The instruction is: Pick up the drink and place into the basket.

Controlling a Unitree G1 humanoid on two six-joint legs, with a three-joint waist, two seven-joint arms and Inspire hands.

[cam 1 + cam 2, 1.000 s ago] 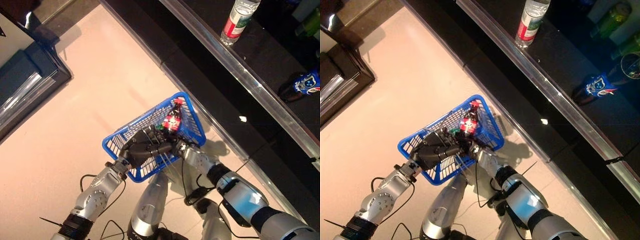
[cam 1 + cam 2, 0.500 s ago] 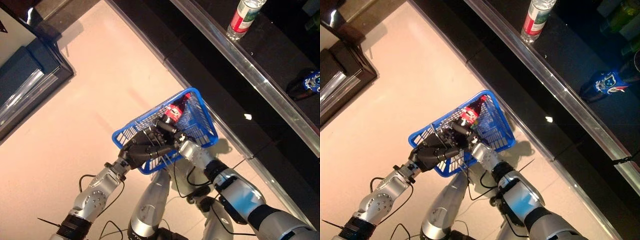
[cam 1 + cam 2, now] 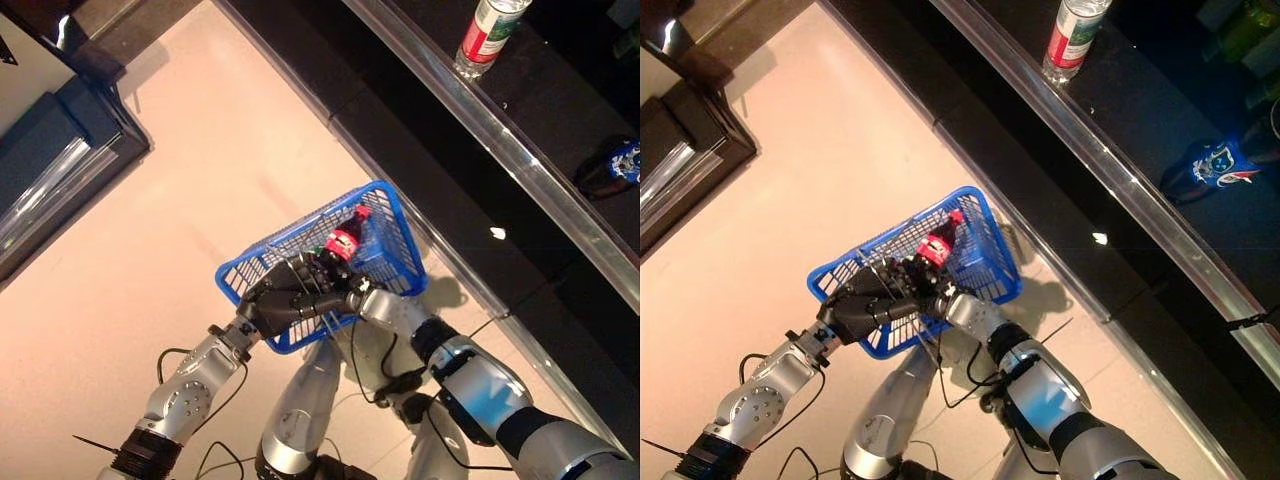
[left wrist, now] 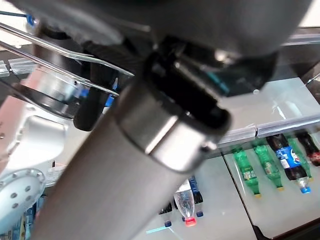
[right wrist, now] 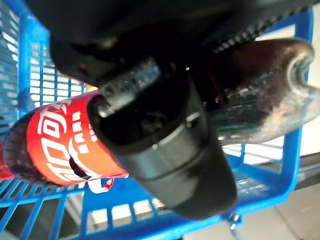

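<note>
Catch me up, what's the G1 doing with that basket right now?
It is putting a drink away. The left hand grips the wire handles of the blue basket, held above the floor. The right hand reaches in with its fingers curled round a dark cola bottle with a red label; the bottle lies inside the basket, not yet released. More bottles stand on the dark counter beyond.
</note>
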